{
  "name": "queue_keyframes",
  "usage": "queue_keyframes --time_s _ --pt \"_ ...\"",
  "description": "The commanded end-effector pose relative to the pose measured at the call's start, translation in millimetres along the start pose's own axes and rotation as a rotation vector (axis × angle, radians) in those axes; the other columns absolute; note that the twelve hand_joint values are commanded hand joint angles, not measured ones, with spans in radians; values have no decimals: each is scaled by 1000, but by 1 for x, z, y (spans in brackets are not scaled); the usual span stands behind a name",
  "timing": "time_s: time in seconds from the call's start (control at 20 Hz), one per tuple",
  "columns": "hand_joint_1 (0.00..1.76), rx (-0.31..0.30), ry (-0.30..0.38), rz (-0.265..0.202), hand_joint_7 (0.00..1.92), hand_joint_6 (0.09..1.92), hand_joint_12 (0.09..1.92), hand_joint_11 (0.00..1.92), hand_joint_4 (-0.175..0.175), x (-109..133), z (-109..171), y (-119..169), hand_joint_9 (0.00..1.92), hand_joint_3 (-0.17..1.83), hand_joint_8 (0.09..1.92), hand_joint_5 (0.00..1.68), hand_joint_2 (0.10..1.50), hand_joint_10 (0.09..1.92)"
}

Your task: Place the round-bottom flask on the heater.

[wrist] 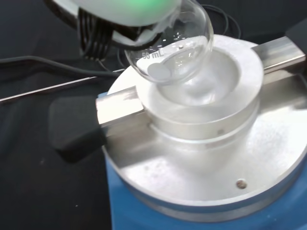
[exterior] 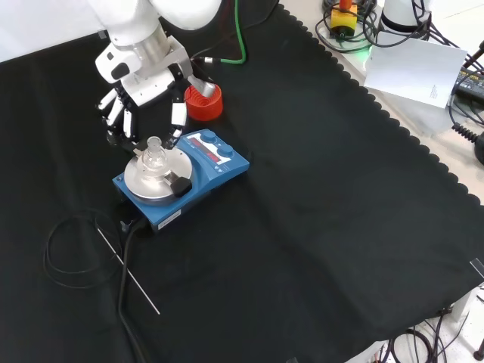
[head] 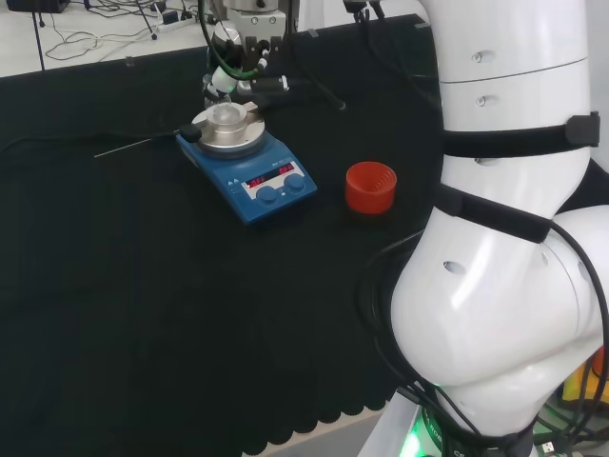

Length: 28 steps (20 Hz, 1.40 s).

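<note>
Your hand (exterior: 144, 91) pinches the clear round-bottom glass flask (wrist: 170, 50) tilted over the blue heater's (exterior: 215, 162) metal well; releasing now risks toppling.

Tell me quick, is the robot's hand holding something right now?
Hand: fingers curled round the neck of the round-bottom flask, holding it over the bowl of the heater.
</note>
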<state>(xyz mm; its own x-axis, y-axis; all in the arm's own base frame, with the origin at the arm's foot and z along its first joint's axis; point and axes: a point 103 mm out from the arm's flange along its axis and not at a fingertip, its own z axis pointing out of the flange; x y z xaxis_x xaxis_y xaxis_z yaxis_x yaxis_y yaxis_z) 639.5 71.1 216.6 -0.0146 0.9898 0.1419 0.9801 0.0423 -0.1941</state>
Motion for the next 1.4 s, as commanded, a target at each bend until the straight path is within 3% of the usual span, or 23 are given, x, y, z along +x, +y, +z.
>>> queue_keyframes --time_s 0.05,0.45,1.25,1.4 --pt "1098 3 5 12 469 924 1370 262 169 -17 0 4 711 765 645 1159 656 567" --pt "1099 27 16 11 469 920 1370 262 168 -37 7 8 711 768 646 1161 654 567" --pt "1100 44 40 -13 463 915 1371 259 168 -38 10 10 706 772 647 1165 649 565" --pt "1084 53 56 -22 432 909 1386 229 175 -36 11 9 680 674 655 1139 706 574"
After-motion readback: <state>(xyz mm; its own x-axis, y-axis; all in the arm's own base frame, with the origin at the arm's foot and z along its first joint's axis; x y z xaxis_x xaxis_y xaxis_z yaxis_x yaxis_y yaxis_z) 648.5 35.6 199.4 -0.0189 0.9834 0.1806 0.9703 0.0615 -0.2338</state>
